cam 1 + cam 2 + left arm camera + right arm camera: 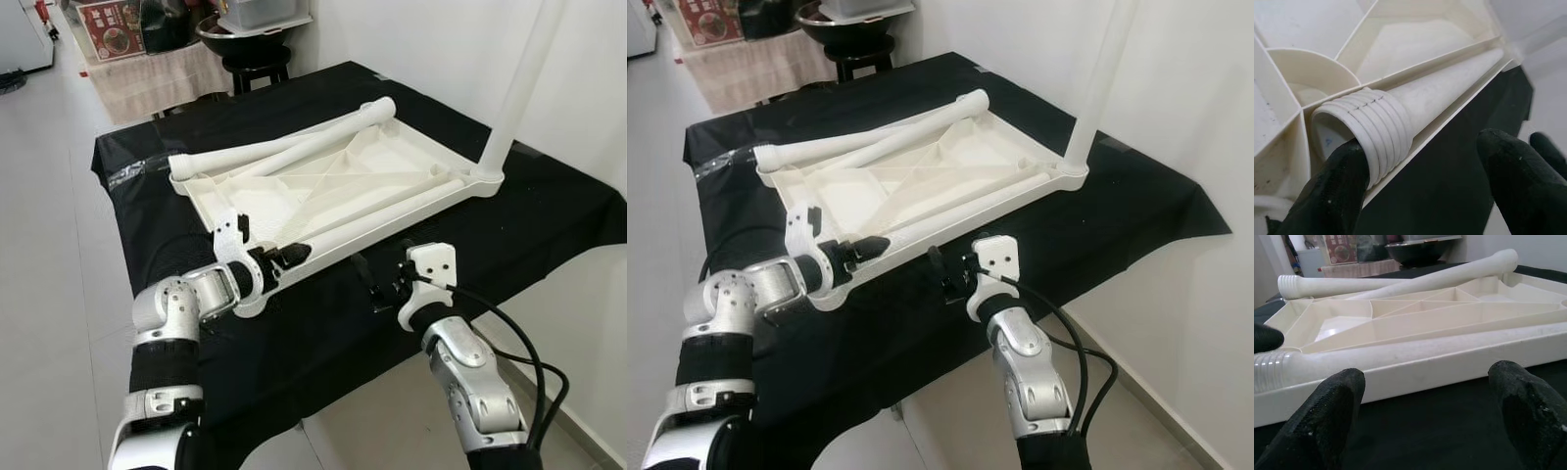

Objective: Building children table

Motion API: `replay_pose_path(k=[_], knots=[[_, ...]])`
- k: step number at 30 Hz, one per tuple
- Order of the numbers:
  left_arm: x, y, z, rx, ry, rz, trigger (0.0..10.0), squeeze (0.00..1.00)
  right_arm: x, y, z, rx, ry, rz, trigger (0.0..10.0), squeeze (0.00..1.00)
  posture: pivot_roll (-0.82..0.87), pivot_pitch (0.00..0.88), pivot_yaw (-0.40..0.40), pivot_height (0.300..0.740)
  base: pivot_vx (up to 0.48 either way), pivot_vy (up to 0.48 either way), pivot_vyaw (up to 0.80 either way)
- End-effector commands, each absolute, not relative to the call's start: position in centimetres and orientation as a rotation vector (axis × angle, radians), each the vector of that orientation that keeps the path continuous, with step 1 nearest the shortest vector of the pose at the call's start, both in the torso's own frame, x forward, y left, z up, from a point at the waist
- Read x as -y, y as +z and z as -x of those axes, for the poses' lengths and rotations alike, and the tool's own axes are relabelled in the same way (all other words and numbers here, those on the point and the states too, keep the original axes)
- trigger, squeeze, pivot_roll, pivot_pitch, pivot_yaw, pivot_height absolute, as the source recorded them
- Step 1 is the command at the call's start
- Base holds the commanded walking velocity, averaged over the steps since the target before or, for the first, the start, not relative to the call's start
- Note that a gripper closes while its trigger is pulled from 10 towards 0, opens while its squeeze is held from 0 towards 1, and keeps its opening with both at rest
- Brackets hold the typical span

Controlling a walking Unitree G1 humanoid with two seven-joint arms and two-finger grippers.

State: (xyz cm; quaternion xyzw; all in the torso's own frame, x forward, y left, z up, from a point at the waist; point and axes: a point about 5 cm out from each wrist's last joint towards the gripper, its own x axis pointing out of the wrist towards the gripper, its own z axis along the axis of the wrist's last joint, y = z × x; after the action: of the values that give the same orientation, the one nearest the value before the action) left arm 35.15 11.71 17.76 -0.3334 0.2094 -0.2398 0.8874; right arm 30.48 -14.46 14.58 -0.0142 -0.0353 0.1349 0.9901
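A white plastic table top lies upside down on the black-clothed table. One white leg stands upright in its near right corner. Another leg lies along the near rim, its threaded end at the near left corner. My left gripper is open there, one finger touching the threaded end and the other apart over the cloth. Two more loose legs rest across the far side. My right gripper is open just in front of the near rim, holding nothing.
Behind the table stand a black stool with a dark basin and a cloth-covered stand. A white wall runs along the right. The table's front edge is close to my arms, with light floor on the left.
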Motion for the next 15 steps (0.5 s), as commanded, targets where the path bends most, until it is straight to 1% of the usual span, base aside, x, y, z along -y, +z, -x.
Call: replay_pose_path(k=[1,3,5,7,11,14,15], knots=[[-11.5,18.2,-35.3,-0.416,-0.536,0.715,10.0,0.0,14.2,14.5,-30.3,0.06,0.279,0.011,10.0,0.0,-0.11,0.14,0.07,0.74,0.0,0.0,0.0],[-11.7,18.0,-35.4,-0.41,-0.548,0.743,10.0,0.0,14.2,14.5,-30.3,0.06,0.28,0.01,10.0,0.0,-0.11,0.14,0.071,0.74,0.0,0.0,0.0],[-11.9,17.5,-35.2,-0.392,-0.598,0.797,10.0,0.0,14.2,14.5,-30.2,0.059,0.28,0.01,10.0,0.0,-0.11,0.141,0.07,0.74,0.0,0.0,0.0],[-11.9,17.5,-35.2,-0.392,-0.598,0.797,10.0,0.0,14.2,14.5,-30.2,0.059,0.28,0.01,10.0,0.0,-0.11,0.141,0.07,0.74,0.0,0.0,0.0],[-12.0,16.7,-34.4,-0.373,-0.686,0.869,10.0,0.0,14.2,14.5,-30.2,0.058,0.28,0.012,10.0,0.0,-0.13,0.142,0.066,0.74,0.0,0.0,0.0],[-11.9,16.4,-34.2,-0.377,-0.7,0.883,10.0,0.0,14.3,14.5,-30.2,0.057,0.281,0.013,10.0,0.0,-0.13,0.142,0.065,0.74,0.0,0.0,0.0],[-11.9,16.2,-34.1,-0.376,-0.712,0.903,0.0,0.0,14.3,14.4,-30.2,0.057,0.281,0.015,10.0,0.0,-0.13,0.14,0.064,0.74,0.0,0.0,0.0]])
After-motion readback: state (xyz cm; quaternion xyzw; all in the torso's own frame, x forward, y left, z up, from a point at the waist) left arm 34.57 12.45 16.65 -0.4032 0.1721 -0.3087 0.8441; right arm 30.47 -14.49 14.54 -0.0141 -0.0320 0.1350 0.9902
